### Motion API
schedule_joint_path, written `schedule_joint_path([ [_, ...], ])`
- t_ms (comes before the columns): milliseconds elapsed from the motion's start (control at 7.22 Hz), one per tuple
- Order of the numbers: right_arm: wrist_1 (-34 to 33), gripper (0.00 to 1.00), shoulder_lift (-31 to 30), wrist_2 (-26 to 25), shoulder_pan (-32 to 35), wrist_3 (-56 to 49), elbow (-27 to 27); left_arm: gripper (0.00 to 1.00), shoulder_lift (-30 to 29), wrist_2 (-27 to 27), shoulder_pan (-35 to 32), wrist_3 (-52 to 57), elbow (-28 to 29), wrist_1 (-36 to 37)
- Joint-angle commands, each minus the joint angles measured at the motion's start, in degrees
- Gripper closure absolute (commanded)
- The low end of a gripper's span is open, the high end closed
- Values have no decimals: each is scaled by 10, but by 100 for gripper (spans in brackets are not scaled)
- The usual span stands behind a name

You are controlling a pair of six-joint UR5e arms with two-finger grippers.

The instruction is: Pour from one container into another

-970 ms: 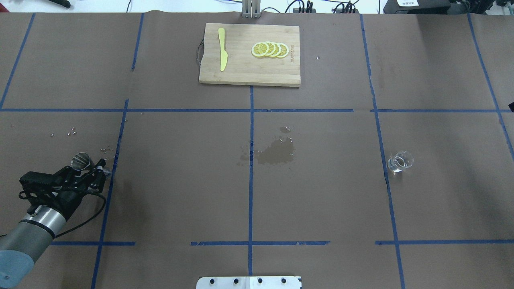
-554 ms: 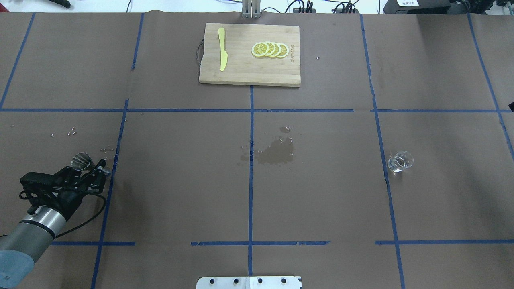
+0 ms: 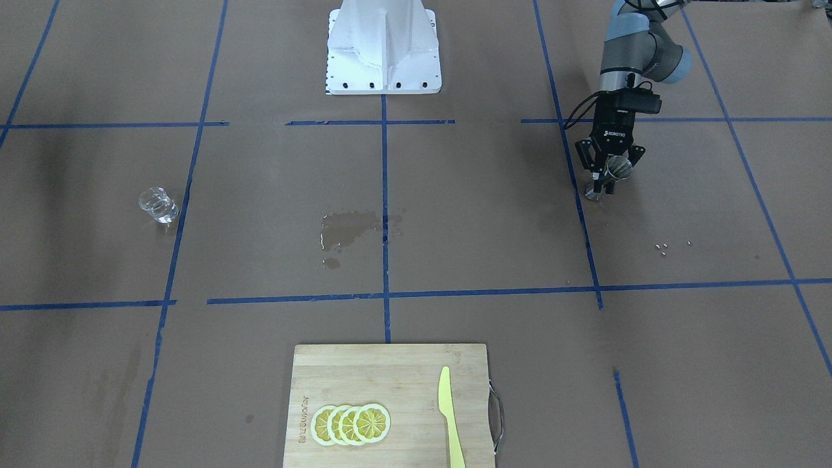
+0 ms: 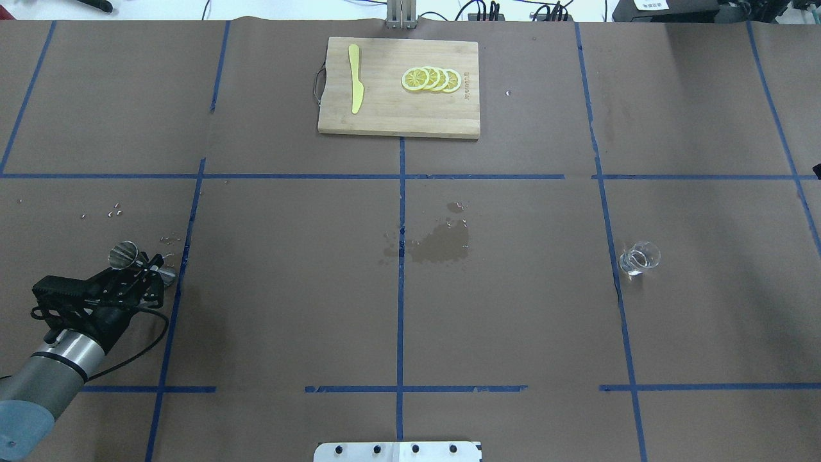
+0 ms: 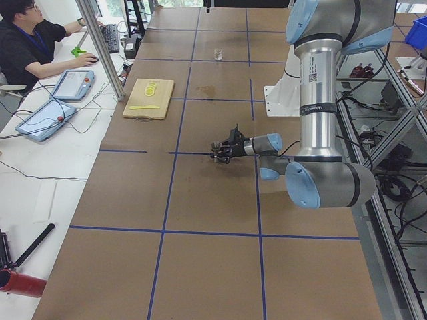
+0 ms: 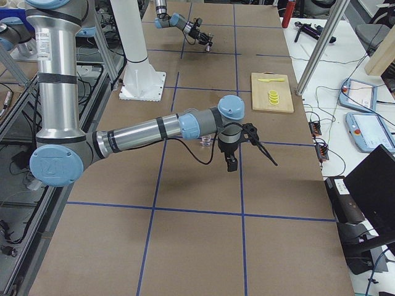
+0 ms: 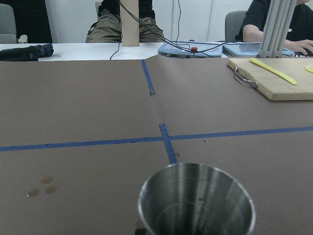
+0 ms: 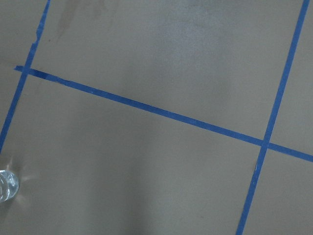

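My left gripper point(image 4: 149, 265) is closing on the narrow waist of the steel jigger point(image 4: 124, 254), low over the table's left part. In the front-facing view the jigger point(image 3: 617, 168) leans with its mouth showing. The left wrist view looks into its open, empty-looking upper cone point(image 7: 196, 205). The clear glass cup point(image 4: 639, 258) stands alone on the right part of the table, also seen as the cup point(image 3: 158, 205) and at the right wrist view's edge as the cup point(image 8: 6, 186). The right gripper point(image 6: 226, 158) hangs high above the table near the cup point(image 6: 207, 140); it is open.
A wooden cutting board point(image 4: 397, 119) at the far middle carries lemon slices point(image 4: 431, 79) and a yellow knife point(image 4: 355, 78). A wet stain point(image 4: 441, 244) marks the paper at mid-table. Small water drops lie beyond the jigger. An operator point(image 5: 33, 47) sits at the far side.
The jigger's mouth has shifted slightly left in the overhead view and leans more, with the left gripper closing a little. The glass cup has not moved.
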Motion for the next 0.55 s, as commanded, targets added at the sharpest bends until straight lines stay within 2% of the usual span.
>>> schedule_joint_path([
  [0,0,0,1,0,0,0,0,100,8,2,-1,3,0,-49],
  [416,-1,0,1,0,0,1,0,100,15,-4,-2,39,-5,-133],
])
